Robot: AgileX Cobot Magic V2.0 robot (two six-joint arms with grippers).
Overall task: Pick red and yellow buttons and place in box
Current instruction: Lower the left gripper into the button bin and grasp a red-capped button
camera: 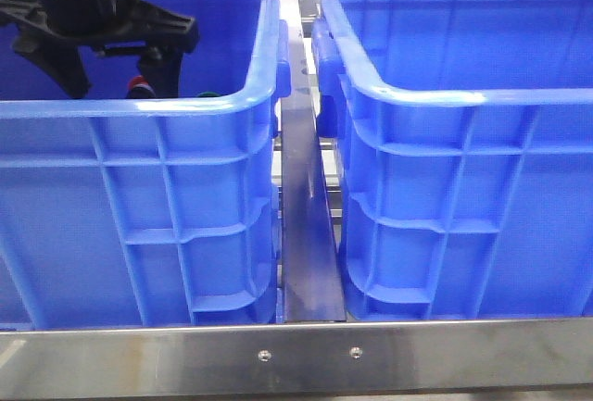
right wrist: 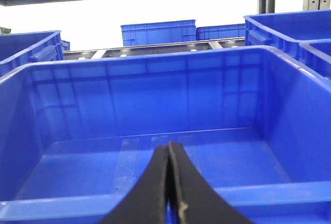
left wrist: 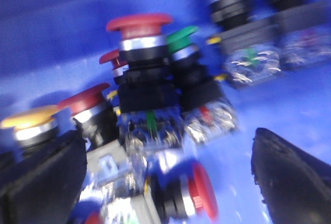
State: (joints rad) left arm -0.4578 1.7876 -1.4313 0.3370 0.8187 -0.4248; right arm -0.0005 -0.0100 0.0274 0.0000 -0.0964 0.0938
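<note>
My left gripper (camera: 120,79) is down inside the left blue crate (camera: 139,197), open over a pile of push buttons. Between its fingers (left wrist: 41,182) a red button (left wrist: 201,190) lies on its side, and the jaws stand wide apart, touching nothing. Further red buttons (left wrist: 138,25) stand upright in the pile. A yellow button (left wrist: 31,118) sits just past the finger on the pile's side. The view is blurred. The box (camera: 463,142) on the right is empty inside (right wrist: 155,157). My right gripper (right wrist: 169,154) is shut with nothing in it, above the box's near rim.
Green-capped buttons (left wrist: 182,38) stand among the red ones in the left crate, with more black-bodied buttons (left wrist: 235,6) behind. A metal rail (camera: 306,216) runs between the two crates and a steel bar (camera: 296,355) crosses the front. More blue crates (right wrist: 158,31) stand behind.
</note>
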